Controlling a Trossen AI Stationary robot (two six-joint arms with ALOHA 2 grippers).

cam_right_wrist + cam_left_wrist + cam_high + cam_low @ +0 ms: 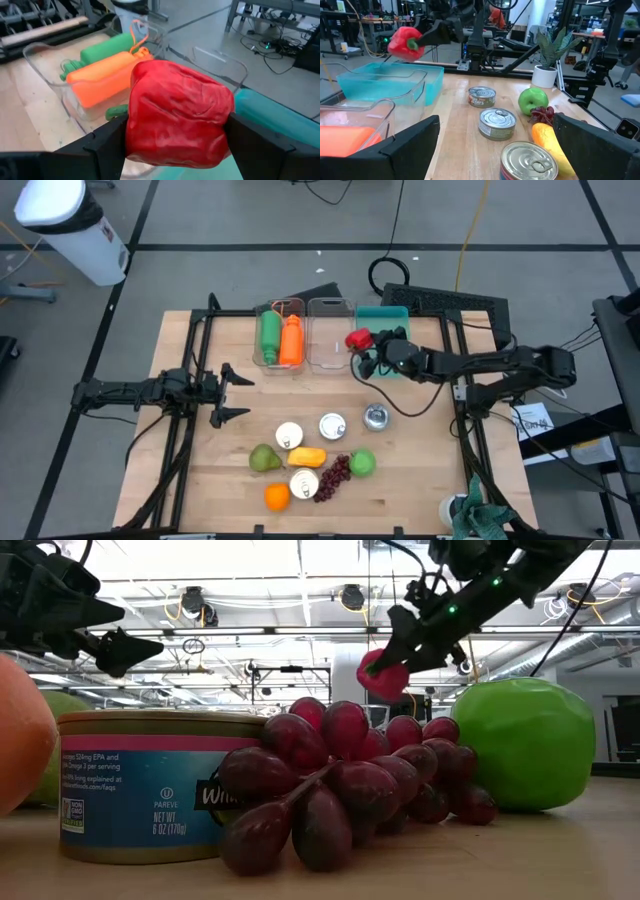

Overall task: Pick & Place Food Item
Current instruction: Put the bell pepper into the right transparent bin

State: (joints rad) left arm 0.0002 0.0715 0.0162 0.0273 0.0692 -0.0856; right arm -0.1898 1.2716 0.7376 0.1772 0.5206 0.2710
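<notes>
The right gripper [362, 343] pinches a red pepper [357, 338] (its underside hidden) above the teal bin [395, 313], while the left gripper [226, 393] waits spread near cans [332, 426].

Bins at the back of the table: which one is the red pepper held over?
The teal bin, rightmost of the three. The right gripper holds the red pepper at its left edge; the other two bins are clear plastic.
</notes>
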